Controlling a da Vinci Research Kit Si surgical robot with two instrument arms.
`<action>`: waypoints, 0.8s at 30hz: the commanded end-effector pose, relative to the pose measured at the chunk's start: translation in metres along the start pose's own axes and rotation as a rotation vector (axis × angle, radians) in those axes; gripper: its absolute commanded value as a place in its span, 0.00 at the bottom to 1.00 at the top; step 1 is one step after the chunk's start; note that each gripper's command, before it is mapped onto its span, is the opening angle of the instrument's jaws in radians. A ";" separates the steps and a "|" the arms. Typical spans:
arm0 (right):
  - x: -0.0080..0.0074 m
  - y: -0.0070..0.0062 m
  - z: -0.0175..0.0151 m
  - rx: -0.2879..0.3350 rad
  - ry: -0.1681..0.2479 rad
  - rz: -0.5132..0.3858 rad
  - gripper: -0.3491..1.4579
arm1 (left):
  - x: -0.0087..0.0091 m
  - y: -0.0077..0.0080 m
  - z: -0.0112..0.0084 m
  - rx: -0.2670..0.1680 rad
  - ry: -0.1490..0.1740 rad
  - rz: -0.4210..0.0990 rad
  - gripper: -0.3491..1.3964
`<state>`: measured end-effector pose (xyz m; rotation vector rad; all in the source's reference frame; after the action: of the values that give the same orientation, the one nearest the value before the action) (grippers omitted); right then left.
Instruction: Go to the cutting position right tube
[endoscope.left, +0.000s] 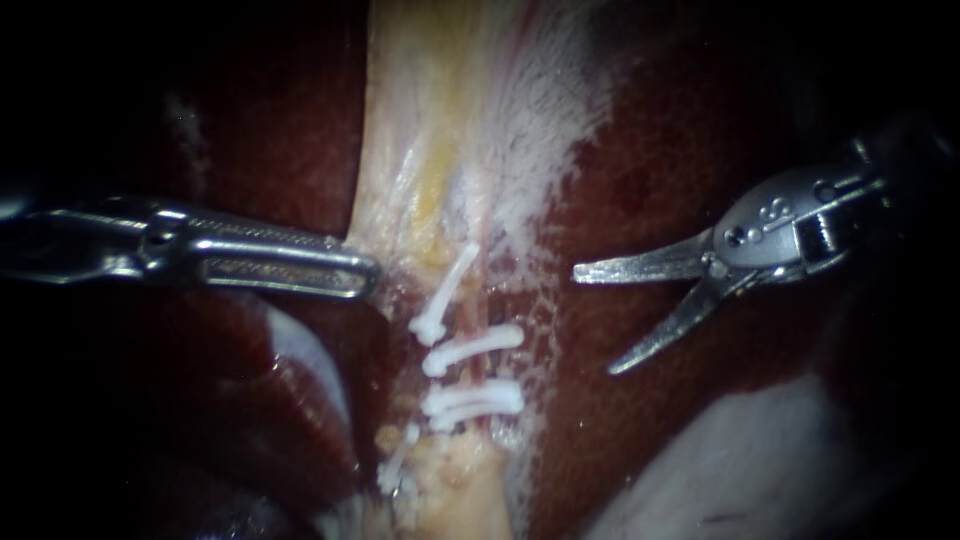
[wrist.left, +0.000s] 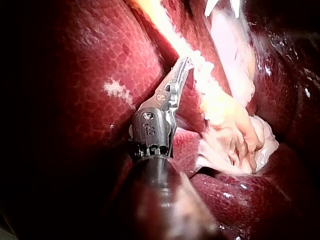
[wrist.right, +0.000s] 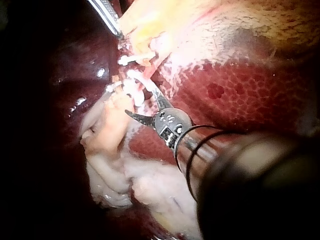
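The right tube (endoscope.left: 482, 372) is, as we read it, the thin reddish strand in the middle of the endoscope view. It runs down the lower end of the pale band (endoscope.left: 420, 120) and is crossed by white clips (endoscope.left: 470, 348). We judge that a cut would go through the bare stretch between two of those clips. Our right instrument (endoscope.left: 595, 322) sits off to that side over the liver (endoscope.left: 680, 180), clear of the clips. Its two blades are spread wide with nothing between them and point toward the clipped stretch, which suits an approach: opened like this, they need only slide in across the strand. Our left instrument (endoscope.left: 345, 265) comes in from the other side, its jaws closed on the edge of the pale band just above the clips. We judge it is holding the band taut so that the tube lies stretched and exposed. The right wrist view looks down the shaft and shows how the blades line up with the clips. The upper blade seems almost to touch one there, but the endoscope shows a clear gap, so that closeness is only the line of sight. The left wrist view shows the left instrument reaching up to the band at an angle. Beside it is a frayed lump (wrist.left: 235, 140) of pale tissue between folds of liver, and we cannot make out the tube itself in that view.
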<state>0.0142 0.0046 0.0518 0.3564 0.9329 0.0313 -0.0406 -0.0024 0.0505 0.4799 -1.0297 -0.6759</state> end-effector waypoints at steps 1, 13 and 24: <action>-0.0001 -0.0001 0.0001 0.007 0.001 0.014 0.99 | -0.0001 0.0000 -0.0002 0.002 0.000 0.000 0.00; -0.0036 -0.0034 0.0054 0.201 -0.091 0.202 0.90 | -0.0056 0.0007 -0.0059 -0.025 -0.026 -0.011 0.00; -0.0034 -0.0039 0.0086 0.256 -0.117 0.267 0.78 | -0.0096 -0.0017 -0.0096 -0.037 -0.071 0.014 0.00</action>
<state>0.0186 -0.0022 0.0580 0.7184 0.7659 0.1400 -0.0359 0.0036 0.0391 0.4209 -1.0844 -0.7036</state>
